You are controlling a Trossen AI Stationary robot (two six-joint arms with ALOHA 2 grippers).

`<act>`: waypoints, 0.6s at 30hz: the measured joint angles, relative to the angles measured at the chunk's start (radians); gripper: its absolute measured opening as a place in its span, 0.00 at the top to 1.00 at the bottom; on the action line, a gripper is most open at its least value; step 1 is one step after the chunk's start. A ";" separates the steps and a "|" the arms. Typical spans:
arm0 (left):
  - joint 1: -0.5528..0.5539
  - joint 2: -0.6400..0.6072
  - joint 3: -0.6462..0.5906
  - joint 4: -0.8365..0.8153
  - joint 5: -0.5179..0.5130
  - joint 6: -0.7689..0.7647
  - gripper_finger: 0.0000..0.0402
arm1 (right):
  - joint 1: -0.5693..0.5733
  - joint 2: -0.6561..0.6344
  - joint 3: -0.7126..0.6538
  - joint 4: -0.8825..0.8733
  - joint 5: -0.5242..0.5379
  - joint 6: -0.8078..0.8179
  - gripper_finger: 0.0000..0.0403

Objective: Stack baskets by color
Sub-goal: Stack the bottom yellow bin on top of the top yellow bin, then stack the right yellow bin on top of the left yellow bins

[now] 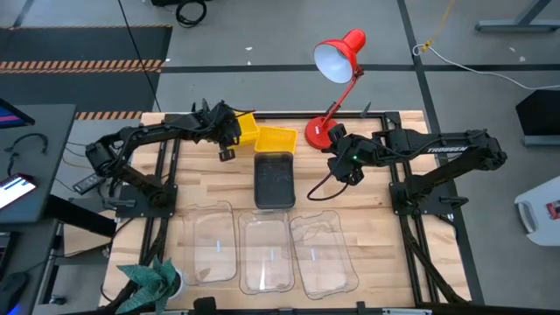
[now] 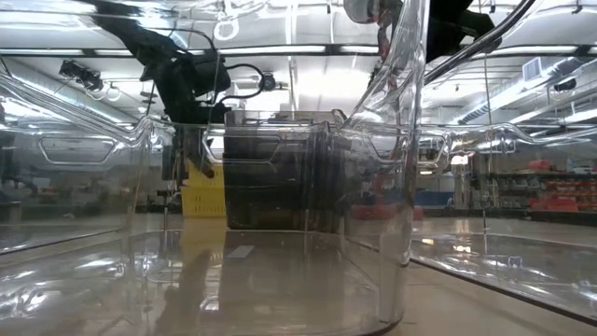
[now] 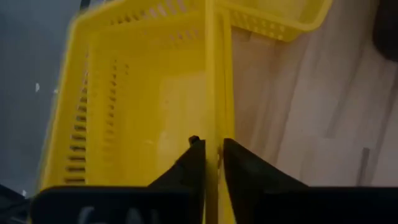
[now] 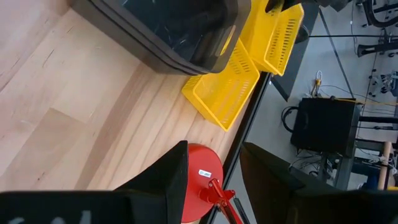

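Two yellow baskets stand at the table's far edge: one [image 1: 248, 128] under my left gripper [image 1: 233, 131], the other [image 1: 276, 140] right beside it. My left gripper [image 3: 210, 146] is closed over the first basket's side wall. This basket reaches partly past the table's far edge. A stack of smoky-grey baskets, one in another, stands at mid-table. Three clear baskets [image 1: 210, 243], [image 1: 267, 254], [image 1: 324, 249] lie in a row near the front. My right gripper [image 1: 346, 168] hangs open above the table, by the red lamp's base [image 4: 202, 186], with nothing between its fingers. My left gripper has the yellow basket's side wall [image 3: 215, 127] between its two fingers, one finger [image 3: 194, 163] inside the basket and one [image 3: 241, 169] outside. The fingers slant down from above, across the rim. Whether the basket's bottom rests on the table I cannot tell.
A red desk lamp [image 1: 337, 66] stands at the far edge, its base [image 1: 317, 133] right of the yellow baskets. A green plant-like thing [image 1: 153, 278] sits at the front left corner. Bare wood shows left and right of the grey baskets.
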 joint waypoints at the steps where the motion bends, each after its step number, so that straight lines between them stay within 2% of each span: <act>1: 0.000 -0.001 0.000 -0.003 0.000 -0.006 0.81 | 0.000 0.000 0.000 0.000 0.000 0.000 0.63; 5: 0.000 -0.027 0.000 -0.012 -0.003 -0.008 0.70 | 0.000 0.000 0.000 0.000 0.000 0.000 0.63; 9: 0.000 -0.074 0.000 -0.032 -0.013 -0.032 0.63 | 0.000 0.000 0.000 0.000 -0.001 0.000 0.63; 13: -0.019 -0.141 0.000 -0.078 0.036 -0.072 0.62 | -0.022 0.000 -0.045 0.062 -0.032 -0.013 0.63; 18: -0.056 -0.211 0.001 -0.089 0.061 -0.115 0.65 | -0.076 0.001 -0.145 0.199 -0.053 -0.109 0.63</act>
